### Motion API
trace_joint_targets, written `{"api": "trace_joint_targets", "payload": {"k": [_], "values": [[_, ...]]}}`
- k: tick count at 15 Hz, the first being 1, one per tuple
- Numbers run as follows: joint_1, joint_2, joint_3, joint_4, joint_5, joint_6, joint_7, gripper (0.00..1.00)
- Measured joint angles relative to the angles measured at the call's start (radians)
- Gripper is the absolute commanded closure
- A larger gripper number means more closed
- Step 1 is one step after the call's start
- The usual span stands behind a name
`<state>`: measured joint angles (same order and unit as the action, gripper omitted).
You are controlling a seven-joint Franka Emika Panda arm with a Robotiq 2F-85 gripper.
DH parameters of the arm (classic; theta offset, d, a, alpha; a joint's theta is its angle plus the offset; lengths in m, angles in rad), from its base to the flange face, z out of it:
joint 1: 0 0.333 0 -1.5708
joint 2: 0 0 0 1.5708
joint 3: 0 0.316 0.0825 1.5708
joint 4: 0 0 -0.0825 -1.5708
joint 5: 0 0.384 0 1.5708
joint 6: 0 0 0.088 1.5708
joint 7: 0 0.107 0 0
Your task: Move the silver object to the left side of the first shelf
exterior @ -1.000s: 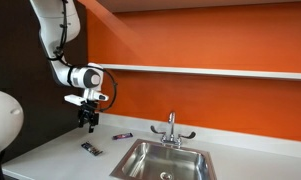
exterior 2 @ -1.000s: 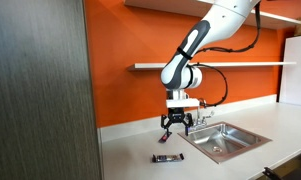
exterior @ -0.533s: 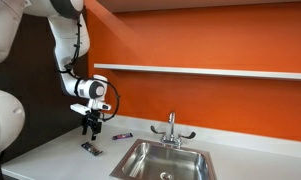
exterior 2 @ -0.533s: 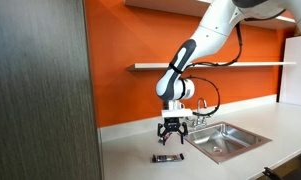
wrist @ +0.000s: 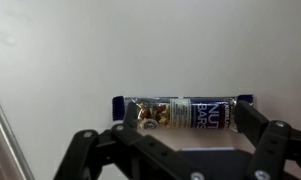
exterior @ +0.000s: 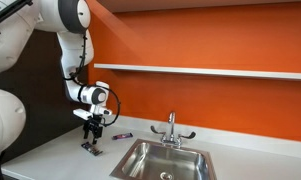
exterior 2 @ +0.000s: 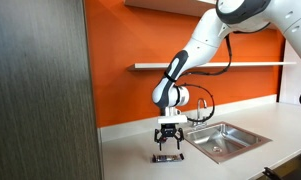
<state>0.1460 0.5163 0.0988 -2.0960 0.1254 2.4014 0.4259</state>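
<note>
The silver object [exterior: 91,148] is a small flat bar in a silver and blue wrapper, lying on the white counter left of the sink; it also shows in an exterior view [exterior 2: 168,158] and in the wrist view [wrist: 180,111]. My gripper [exterior: 93,133] [exterior 2: 169,144] hangs open just above it, pointing down. In the wrist view the gripper [wrist: 188,124] has one finger at each end of the bar, not closed on it. The first shelf [exterior: 210,70] [exterior 2: 220,66] runs along the orange wall well above.
A steel sink [exterior: 170,160] [exterior 2: 225,138] with a chrome faucet [exterior: 171,128] [exterior 2: 202,108] is set in the counter. A small purplish stick-like piece [exterior: 122,135] lies by the wall. A tall dark cabinet [exterior 2: 40,90] stands at the counter's end.
My gripper has come down and moved over the bar, from well above the counter to just above it. The bar has not moved.
</note>
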Motion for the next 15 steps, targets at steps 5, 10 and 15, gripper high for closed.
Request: {"api": "trace_joint_targets", "payload": {"k": [5,10,15], "values": [[0.006,0.011,-0.007,0.004,0.000,0.000,0.000,0.00],[0.008,0.011,-0.008,0.004,0.000,0.000,0.000,0.00],[0.015,0.011,-0.011,-0.003,0.000,0.000,-0.006,0.00]]}}
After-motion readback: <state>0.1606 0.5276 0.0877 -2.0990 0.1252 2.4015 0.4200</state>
